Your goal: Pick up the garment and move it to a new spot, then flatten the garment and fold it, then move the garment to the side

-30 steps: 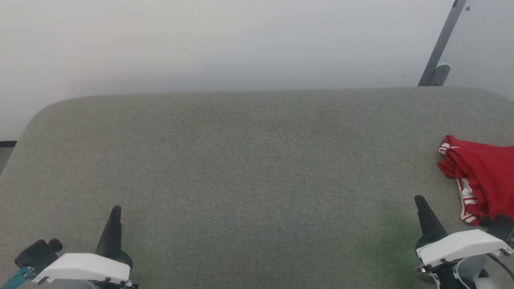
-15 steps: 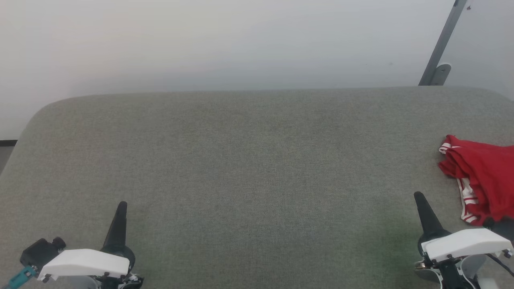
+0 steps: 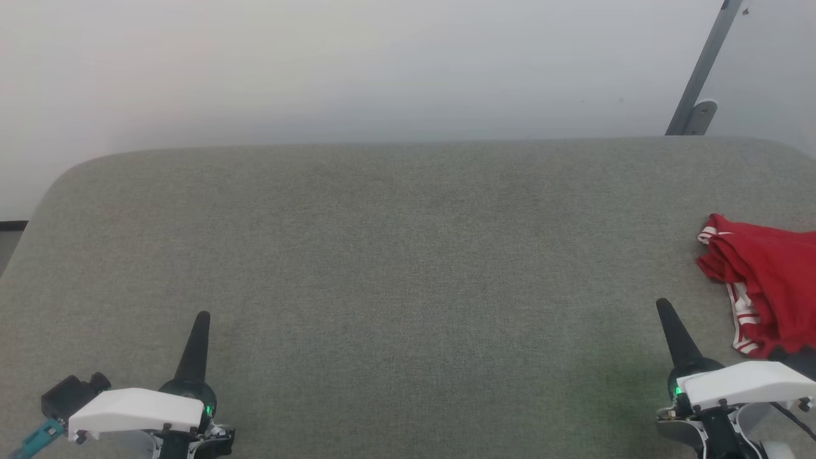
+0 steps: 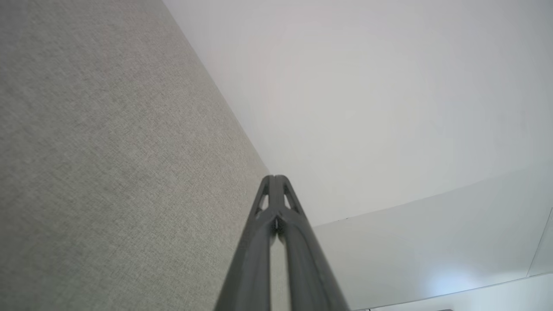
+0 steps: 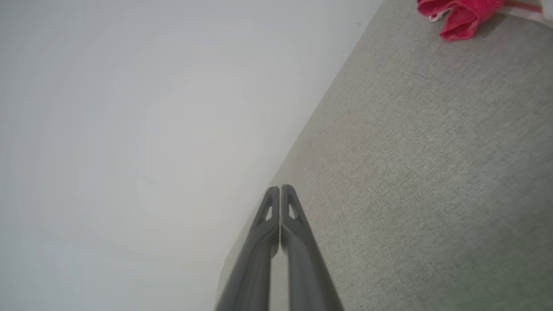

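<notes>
The red garment [image 3: 768, 280] lies bunched at the right edge of the grey table [image 3: 395, 255], its red-and-white striped trim showing; part of it runs out of the head view. It shows again as a red heap [image 5: 458, 13] at the top right of the right wrist view. My right gripper [image 3: 663, 307] is shut and holds nothing, a little to the left of the garment and nearer the front edge, apart from it. My left gripper [image 3: 203, 317] is shut too, at the lower left over bare table. Both grippers' fingers meet at their tips [image 4: 275, 178] [image 5: 281, 188].
A pale wall rises behind the table's far edge. A grey metal strut with a bracket [image 3: 698, 83] leans at the back right. The table's far left corner is rounded [image 3: 70, 175], with dark floor beyond it at the left.
Both grippers have moved a little forward, up the head view; the left one also drifted slightly to the right. The garment has stayed where it was.
</notes>
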Controlling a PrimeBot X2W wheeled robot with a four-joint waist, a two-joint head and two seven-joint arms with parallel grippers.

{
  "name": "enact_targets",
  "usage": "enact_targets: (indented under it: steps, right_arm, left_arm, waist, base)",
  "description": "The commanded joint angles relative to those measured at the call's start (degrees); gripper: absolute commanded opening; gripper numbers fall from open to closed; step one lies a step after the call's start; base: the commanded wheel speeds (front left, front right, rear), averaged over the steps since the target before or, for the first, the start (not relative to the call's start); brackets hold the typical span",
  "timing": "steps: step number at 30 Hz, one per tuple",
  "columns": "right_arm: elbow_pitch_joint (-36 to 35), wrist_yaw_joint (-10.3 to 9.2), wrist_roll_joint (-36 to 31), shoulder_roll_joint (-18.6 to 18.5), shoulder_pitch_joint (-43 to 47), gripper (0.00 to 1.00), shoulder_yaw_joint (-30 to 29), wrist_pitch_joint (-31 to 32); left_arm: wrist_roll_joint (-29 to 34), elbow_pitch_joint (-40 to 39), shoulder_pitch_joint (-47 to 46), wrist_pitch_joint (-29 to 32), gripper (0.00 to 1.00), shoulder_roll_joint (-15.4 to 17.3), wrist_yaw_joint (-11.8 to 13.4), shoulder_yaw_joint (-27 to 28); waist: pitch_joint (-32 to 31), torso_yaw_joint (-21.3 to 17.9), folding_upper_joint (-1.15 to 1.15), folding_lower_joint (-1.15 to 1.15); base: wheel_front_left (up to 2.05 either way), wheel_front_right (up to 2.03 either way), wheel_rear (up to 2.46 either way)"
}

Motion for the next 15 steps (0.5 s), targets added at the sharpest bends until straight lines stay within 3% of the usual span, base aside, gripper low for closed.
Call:
enact_targets:
  steps: [1, 15]
  right_arm:
    - [-0.8, 0.02, 1.4, 0.1, -1.2, 0.00, -0.3, 0.4]
    - [-1.6, 0.02, 8.0, 1.0, -1.2, 0.00, -0.9, 1.7]
  left_arm:
    - [-1.5, -0.6, -1.2, 0.3, 0.00, 0.0, -0.1, 0.3]
    - [-7.4, -0.8, -1.9, 2.2, 0.00, -1.2, -0.1, 0.7]
  waist:
    - [0.0, 0.0, -0.01, 0.00]
    - [0.1, 0.1, -0.01, 0.00]
  base:
    - [0.00, 0.00, 0.00]
    - [0.00, 0.00, 0.00]
